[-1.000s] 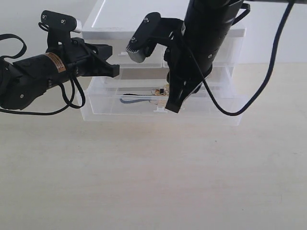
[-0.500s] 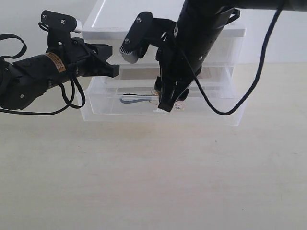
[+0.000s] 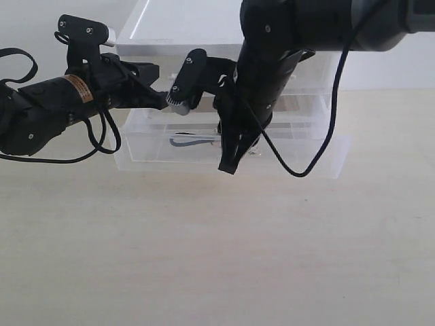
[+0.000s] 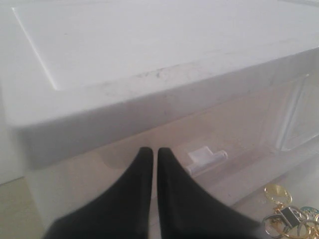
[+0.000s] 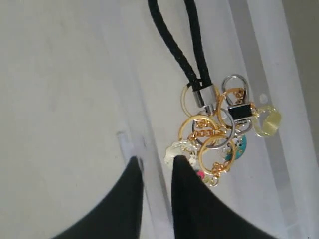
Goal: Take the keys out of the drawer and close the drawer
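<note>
The right gripper (image 3: pixel 228 161) has come lower and leftward, jaws slightly apart and empty, beside the keys (image 5: pixel 214 139) lying in the open drawer (image 3: pixel 306 161) at the bench's far edge; the rings look light, loose and slippery, so the soft strap (image 5: pixel 179 45) seems the best hold.

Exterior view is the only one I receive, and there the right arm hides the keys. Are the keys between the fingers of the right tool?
Observer: No. The right wrist view shows the keys lying in the drawer beside the right tool, outside the narrow gap between its fingers.
Operator: Thank you. Is the left tool holding or touching something?
Observer: No. In the left wrist view the left tool is shut and empty. Its tips are near the small white tab handle of a half-width drawer, with a gap between.
</note>
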`<state>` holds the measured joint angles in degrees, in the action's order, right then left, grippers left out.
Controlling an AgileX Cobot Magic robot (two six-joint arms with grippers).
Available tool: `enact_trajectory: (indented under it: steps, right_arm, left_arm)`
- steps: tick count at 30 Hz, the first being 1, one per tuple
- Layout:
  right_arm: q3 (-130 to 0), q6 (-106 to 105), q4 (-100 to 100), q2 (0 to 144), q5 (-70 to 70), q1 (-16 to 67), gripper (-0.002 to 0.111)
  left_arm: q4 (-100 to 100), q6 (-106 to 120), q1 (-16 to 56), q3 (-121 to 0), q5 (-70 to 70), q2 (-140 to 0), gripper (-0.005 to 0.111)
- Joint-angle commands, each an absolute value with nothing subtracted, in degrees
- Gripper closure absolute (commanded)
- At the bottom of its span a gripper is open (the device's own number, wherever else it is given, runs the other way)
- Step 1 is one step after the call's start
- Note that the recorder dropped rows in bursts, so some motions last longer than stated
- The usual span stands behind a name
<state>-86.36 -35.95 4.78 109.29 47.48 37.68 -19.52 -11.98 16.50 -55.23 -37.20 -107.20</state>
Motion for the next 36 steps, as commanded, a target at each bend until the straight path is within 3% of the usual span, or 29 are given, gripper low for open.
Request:
enact_trajectory:
  steps: [1,23,25,28,29,36]
  right_arm:
    - [-86.62,-35.02,3.83,109.14,49.54,37.76,0.108]
    - [-86.62,-32.69,0.35,109.14,59.94,37.76,0.108]
    - [-86.62,-31.99,0.35,109.14,59.11,37.76,0.099]
    - [-86.62,-31.99,0.35,109.14,58.94,37.76,0.066]
    - [-86.62,-31.99,0.35,109.14,58.94,37.76,0.061]
    - [-87.13,-31.25,0.35,107.86,58.94,37.76,0.057]
  left_arm:
    - [-18.19,-12.0,16.56,-55.67,-38.13,-107.29,0.103]
    - [-18.19,-12.0,16.56,-55.67,-38.04,-107.29,0.103]
    - [-18.19,-12.0,16.56,-55.67,-38.04,-107.29,0.103]
    - [-18.19,-12.0,16.56,-55.67,-37.9,-107.29,0.103]
    - [-18.19,-12.0,16.56,-55.67,-37.9,-107.29,0.103]
    - [-18.19,-12.0,16.56,-55.67,-37.9,-107.29,0.103]
